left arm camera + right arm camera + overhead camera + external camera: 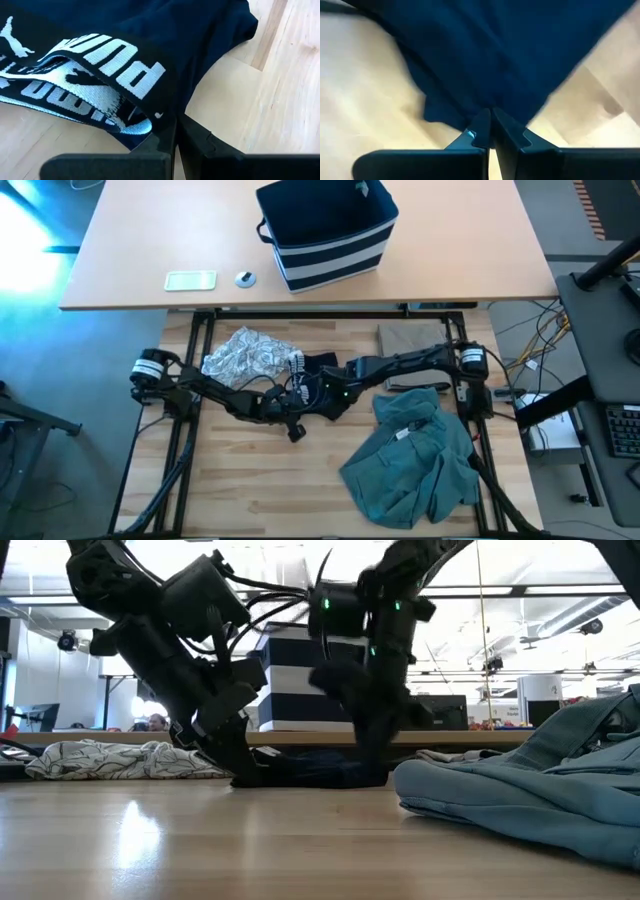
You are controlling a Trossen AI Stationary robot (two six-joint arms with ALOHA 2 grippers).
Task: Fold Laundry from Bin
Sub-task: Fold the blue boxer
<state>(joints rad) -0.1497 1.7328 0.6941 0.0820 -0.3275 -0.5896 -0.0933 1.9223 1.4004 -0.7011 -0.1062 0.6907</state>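
Left hand (172, 131): you see it pinching the navy garment (150, 30) by its white-lettered waistband, in its wrist view only.
Right hand (491, 125): pressed together on the same navy cloth's edge.
Overhead: bin (330, 230) at upper centre; teal garment (415, 460) at lower right of the counter (250, 480).

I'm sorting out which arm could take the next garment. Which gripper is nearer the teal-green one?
Right. The right gripper sits at the navy garment, just left of the teal-green garment; the left gripper is farther left.
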